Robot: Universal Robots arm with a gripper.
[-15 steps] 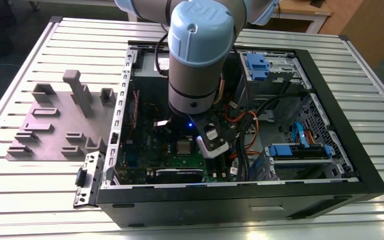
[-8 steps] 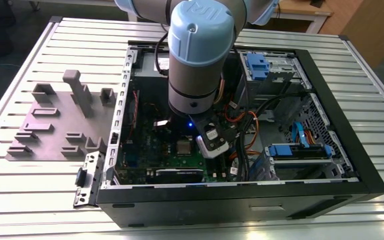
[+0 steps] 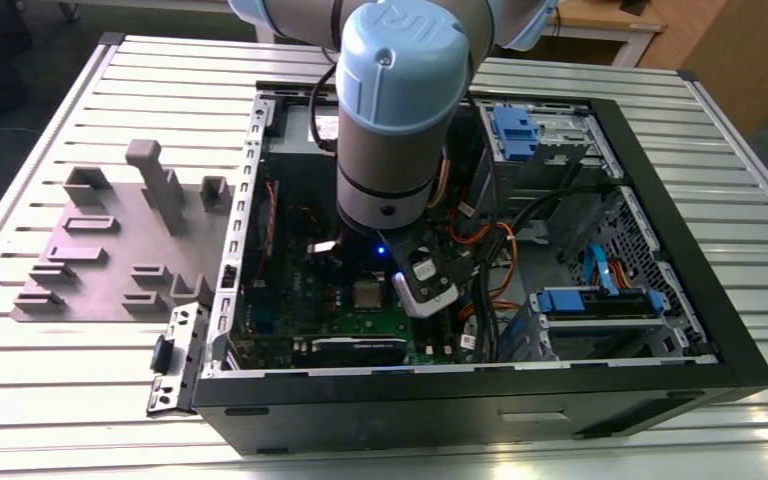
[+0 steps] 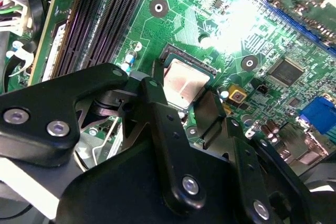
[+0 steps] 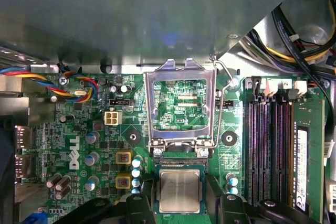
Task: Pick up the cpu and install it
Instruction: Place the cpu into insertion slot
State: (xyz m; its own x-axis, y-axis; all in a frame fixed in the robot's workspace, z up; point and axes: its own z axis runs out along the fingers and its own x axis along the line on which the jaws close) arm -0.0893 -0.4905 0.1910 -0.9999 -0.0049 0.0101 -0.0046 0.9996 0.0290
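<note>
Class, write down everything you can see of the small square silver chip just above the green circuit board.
The cpu is a small, flat, square chip with a shiny silver-gray metal top and a paler rim. It is just above its dark socket on the green motherboard. The silver metal socket frame is flipped open beside it and does not cover it. The black gripper straddles the cpu, and whether it touches it cannot be told.
</note>
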